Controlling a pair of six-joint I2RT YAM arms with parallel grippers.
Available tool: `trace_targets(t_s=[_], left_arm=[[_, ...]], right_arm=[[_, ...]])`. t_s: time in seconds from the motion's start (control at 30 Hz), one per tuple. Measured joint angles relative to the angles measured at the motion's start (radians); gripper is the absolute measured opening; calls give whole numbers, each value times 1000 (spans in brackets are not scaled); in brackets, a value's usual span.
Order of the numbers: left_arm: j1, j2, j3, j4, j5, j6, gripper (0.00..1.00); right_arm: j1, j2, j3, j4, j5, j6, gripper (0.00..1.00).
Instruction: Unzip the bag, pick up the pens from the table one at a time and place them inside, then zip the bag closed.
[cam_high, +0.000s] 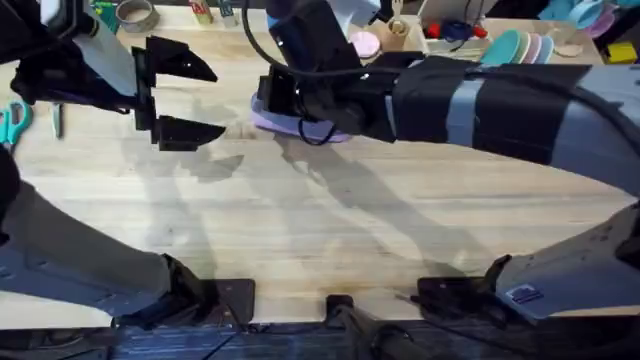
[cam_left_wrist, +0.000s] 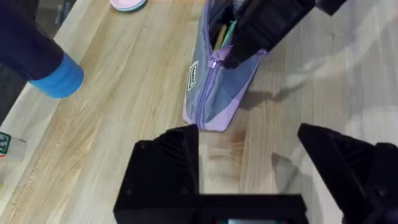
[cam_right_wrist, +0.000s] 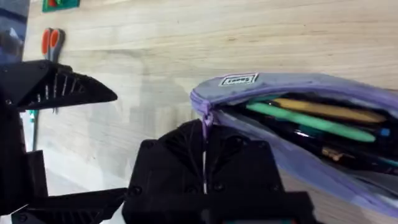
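1. Right claw (cam_right_wrist: 204, 134): fingers pressed together on the zip pull (cam_left_wrist: 216, 61) at the bag's (cam_left_wrist: 211, 93) zipped end. That grip suits dragging the slider along the teeth; judging by the contents, the closing pass is in hand.
2. Bag sits on the worktop (cam_high: 320, 230), far of centre, under the right arm. Its mouth gapes beyond the pull and is closed on the side toward the left claw.
3. Pens inside: green pen (cam_right_wrist: 311, 121) lies along the opening, with a yellowish one and darker ones beside it. I see no pens loose on the worktop, so loading looks done.
4. Left claw (cam_high: 180, 100): jaws wide apart, holding nothing, hovering just left of the bag's closed end. Likely parked to pin that end so the bag doesn't slide when the zip is pulled.
5. Risk: the pen tips sit close to the teeth and could snag the slider.
6. Scissors (cam_right_wrist: 51, 42) at the far left, well apart from the bag.
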Motion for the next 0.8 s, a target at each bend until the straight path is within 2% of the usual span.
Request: trace_targets(t_s=[0.27, 0.8], left_arm=[[0, 0, 0, 49, 0, 1, 994], [0, 0, 0, 49, 20, 0, 994]], right_arm=[[-12, -12, 0, -2, -8, -19, 30], [-14, -19, 0, -7, -9, -39, 30]])
